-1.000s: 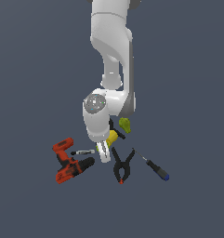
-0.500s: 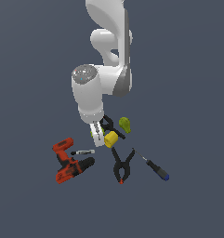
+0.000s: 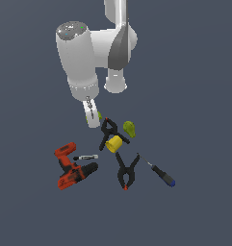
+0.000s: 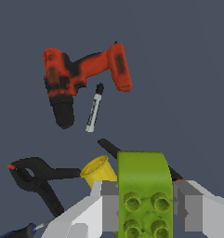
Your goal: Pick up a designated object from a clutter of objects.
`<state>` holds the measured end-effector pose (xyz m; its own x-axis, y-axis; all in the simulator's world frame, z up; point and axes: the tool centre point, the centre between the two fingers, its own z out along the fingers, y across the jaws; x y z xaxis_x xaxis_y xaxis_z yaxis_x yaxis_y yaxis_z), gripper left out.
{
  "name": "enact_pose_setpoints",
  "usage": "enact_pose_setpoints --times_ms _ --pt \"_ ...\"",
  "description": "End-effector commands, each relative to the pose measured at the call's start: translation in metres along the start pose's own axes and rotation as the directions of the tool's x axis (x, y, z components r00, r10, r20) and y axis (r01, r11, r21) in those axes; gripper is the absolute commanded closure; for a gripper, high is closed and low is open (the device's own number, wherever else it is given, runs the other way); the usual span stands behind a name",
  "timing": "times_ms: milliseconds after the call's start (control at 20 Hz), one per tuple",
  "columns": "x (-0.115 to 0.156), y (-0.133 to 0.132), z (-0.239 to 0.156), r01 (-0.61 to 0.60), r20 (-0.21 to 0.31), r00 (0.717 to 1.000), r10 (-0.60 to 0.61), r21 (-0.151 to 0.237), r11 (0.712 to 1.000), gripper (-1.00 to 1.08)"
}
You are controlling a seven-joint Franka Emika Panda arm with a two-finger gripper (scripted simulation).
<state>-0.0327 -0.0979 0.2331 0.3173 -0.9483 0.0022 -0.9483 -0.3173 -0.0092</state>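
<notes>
Exterior view
Claw: my gripper (image 3: 93, 116) hung raised above the clutter, well clear of the ground, and a sliver of lime green (image 3: 99, 115) showed at its side.
Neighbours: a black spring clamp (image 3: 109, 132) and the yellow cup (image 3: 114, 143) lay below and toward the exterior view's right of my claw; the olive pear shape (image 3: 129, 128) sat further that way.
Others: the red-and-black drill (image 3: 71, 169) and the small marker (image 3: 85, 157) lay lower down toward the exterior view's left; the second clamp (image 3: 126, 172) and the blue-tipped screwdriver (image 3: 159, 172) were farthest from me.

Wrist view
Grip: my two grey fingers (image 4: 103, 204) were clenched on the flanks of the green lump (image 4: 143, 193), one on each side.
Object: it was a studded, brick-like piece, flat-sided, sitting squarely between my pads.
Handling: I judged it light, stiff and hard, probably smooth plastic, so a little slippery but not fragile.
Hold: the flat opposing sides looked like the right place, which is where I had it.
Below me: the drill, marker, cup and a clamp lay beneath my claw.
Writing: I could read no brand or label anywhere; the marker's barrel was too small to make out.
</notes>
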Motion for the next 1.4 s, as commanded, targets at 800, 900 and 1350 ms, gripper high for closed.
enact_pose_setpoints --times_ms 800,900,1350 --pt "0.023 0.077 -0.172 0.004 0.001 1.000 -0.004 -0.008 1.000 1.08" --pt "0.025 0.082 -0.184 0.004 0.002 1.000 -0.004 -0.008 1.000 1.08" --pt "0.030 0.094 -0.216 0.006 0.002 1.000 -0.006 -0.009 1.000 1.08"
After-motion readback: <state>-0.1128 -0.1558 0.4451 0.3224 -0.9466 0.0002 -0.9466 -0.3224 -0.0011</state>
